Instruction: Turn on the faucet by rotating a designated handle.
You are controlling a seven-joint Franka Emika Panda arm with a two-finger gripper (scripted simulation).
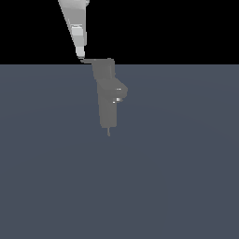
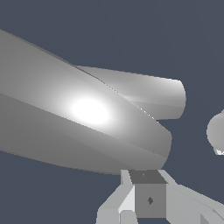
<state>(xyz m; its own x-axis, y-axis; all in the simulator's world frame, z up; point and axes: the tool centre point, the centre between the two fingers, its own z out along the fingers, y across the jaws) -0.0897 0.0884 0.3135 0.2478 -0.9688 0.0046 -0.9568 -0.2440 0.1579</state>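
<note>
The grey faucet (image 1: 107, 100) stands upright in the middle of the exterior view, with a rounded spout stub (image 1: 120, 91) on the exterior view's right. Its handle (image 1: 87, 60) is a thin flat blade sticking out from the top cap toward the exterior view's left. My white gripper (image 1: 80, 55) comes down from the upper left, and its tip sits at the outer end of the blade, touching or nearly touching it. In the wrist view, big shiny grey faucet surfaces (image 2: 87, 122) loom close in front of the gripper (image 2: 148, 190). The fingers look pressed together with nothing between them.
The faucet rests on a flat blue-grey floor (image 1: 186, 177) with black background above the horizon. A small rounded grey part (image 2: 216, 133) shows at the wrist view's edge.
</note>
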